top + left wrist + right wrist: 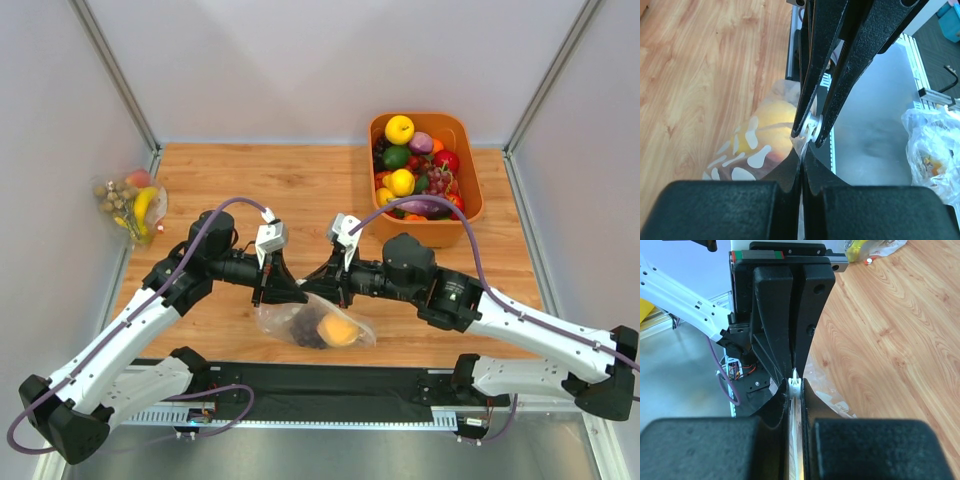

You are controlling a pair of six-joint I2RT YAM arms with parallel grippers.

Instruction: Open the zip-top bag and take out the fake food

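Note:
The zip-top bag (315,328) hangs between my two grippers just above the table's near edge. Its pale spots show in the left wrist view (747,157). Inside it I see the round orange-yellow fruit (340,330) (772,117) and the dark grapes (303,331). The small yellow fruit is hidden. My left gripper (290,290) (802,150) is shut on the bag's top edge. My right gripper (313,288) (796,388) faces it tip to tip and is shut on the white zip slider (797,384) (813,126).
An orange bin (474,170) full of fake fruit stands at the back right. A second clear bag (130,205) (932,145) with banana, peach and nuts lies at the left edge. The black rail and metal base run below the hanging bag.

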